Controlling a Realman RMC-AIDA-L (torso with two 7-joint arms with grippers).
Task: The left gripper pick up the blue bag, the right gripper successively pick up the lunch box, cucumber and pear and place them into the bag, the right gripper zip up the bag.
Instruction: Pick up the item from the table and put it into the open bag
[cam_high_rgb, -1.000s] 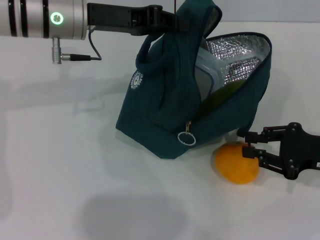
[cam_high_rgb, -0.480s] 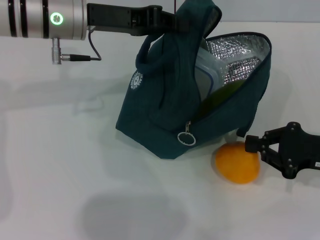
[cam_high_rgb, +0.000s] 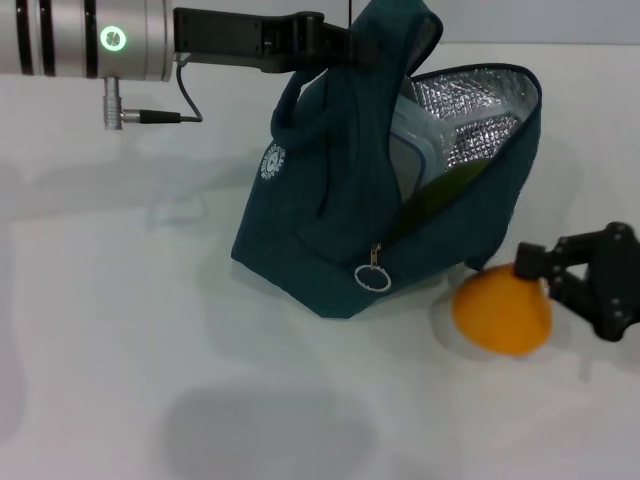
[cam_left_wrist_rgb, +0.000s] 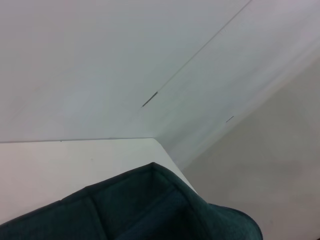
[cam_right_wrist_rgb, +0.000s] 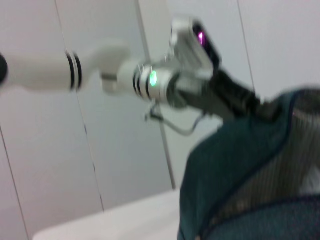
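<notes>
Bag (cam_high_rgb: 350, 230), teal, foil-lined: mouth open, held up by its top edge in left hand (cam_high_rgb: 335, 38), which is closed on that edge; base on white worktop (cam_high_rgb: 120, 330). Box (cam_high_rgb: 408, 150) and cucumber (cam_high_rgb: 445, 192) inside bag. Pear (cam_high_rgb: 502, 312), orange-yellow: beside the bag's lower corner, clamped between the fingers of right hand (cam_high_rgb: 545, 278). Zip pull ring (cam_high_rgb: 373, 277) hangs at bag front.
</notes>
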